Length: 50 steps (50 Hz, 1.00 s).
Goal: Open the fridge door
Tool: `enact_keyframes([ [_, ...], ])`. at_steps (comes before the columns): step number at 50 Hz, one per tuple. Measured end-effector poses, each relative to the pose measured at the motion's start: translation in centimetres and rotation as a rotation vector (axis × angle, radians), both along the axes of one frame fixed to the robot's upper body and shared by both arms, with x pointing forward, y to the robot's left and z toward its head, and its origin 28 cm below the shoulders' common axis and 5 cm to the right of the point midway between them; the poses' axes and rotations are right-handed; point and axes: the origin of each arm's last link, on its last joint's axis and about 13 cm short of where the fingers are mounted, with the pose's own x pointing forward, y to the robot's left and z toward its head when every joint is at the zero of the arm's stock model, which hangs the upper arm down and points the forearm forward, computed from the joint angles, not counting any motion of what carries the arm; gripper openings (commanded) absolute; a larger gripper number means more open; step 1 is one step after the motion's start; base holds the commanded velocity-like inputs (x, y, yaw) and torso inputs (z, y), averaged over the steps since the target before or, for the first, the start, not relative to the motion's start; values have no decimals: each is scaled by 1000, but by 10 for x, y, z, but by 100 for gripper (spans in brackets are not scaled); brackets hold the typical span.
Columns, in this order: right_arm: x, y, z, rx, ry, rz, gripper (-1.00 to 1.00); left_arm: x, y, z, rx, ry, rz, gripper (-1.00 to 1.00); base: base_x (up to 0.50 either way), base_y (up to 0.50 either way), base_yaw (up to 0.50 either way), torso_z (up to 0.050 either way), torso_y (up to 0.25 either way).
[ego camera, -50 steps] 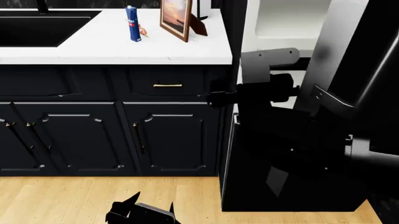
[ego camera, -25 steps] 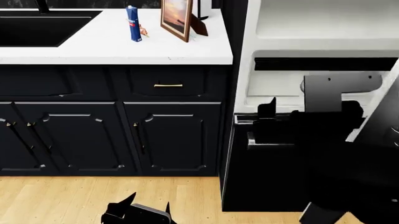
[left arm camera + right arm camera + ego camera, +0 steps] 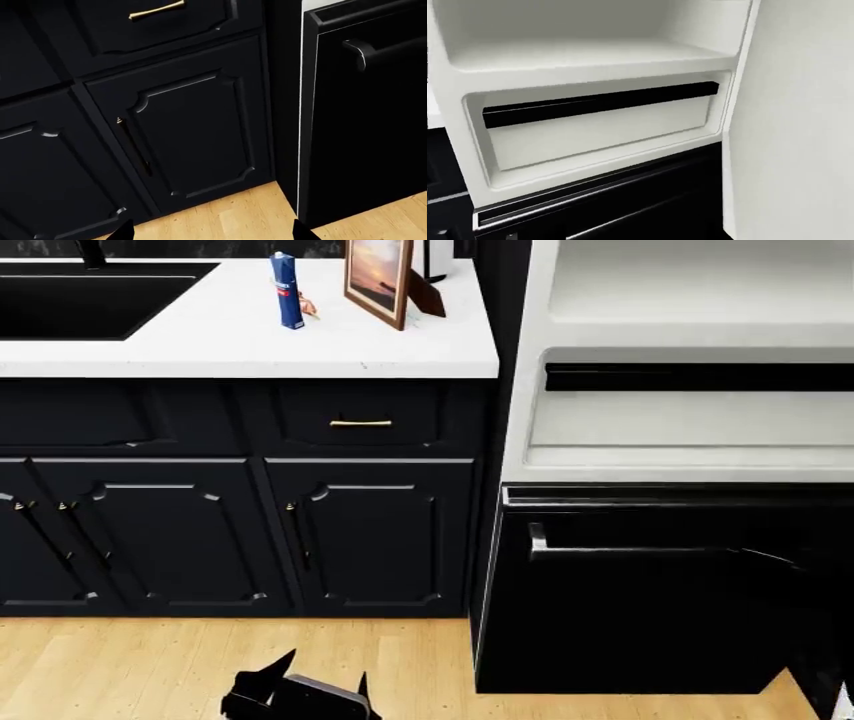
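The fridge door (image 3: 800,120) is seen swung open: only its pale grey-white inner face is shown, at the edge of the right wrist view, beside the exposed white fridge interior (image 3: 681,410). In the head view the door itself is out of frame. The lower black drawer (image 3: 641,590) with its horizontal bar handle sits closed beneath. The left gripper (image 3: 296,692) is held low over the wood floor (image 3: 134,670), fingers spread, nothing held. The right gripper's state cannot be told.

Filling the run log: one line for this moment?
fridge door: swung open | fridge interior: exposed, white | left hand: low, idle | lower drawer: closed
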Motion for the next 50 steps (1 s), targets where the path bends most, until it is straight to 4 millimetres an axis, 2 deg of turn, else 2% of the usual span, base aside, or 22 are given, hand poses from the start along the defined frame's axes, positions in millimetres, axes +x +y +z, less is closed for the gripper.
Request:
enact_keyframes([
  [13,2,-18,6,112,-130,-224,100,1,-2,2,9,-3,-11,100,0,0,0,0,0],
  [34,6,-29,26,427,-408,-329,100,3,-5,-1,8,7,-18,100,0,0,0,-3,0],
  [36,13,-40,15,401,-397,-396,100,3,-6,-2,8,8,-19,100,0,0,0,0,0],
  [38,15,-55,-6,359,-333,-491,100,4,-6,-2,7,10,-20,100,0,0,0,0,0],
  [44,3,-94,-61,229,-127,-717,100,5,-7,-3,4,13,-24,100,0,0,0,0,0],
  [47,-3,-130,-83,157,-56,-803,100,5,-7,-3,3,14,-25,100,0,0,0,0,0],
  [50,-20,-167,-104,111,39,-855,100,5,-7,-4,2,15,-26,100,0,0,0,-3,0],
])
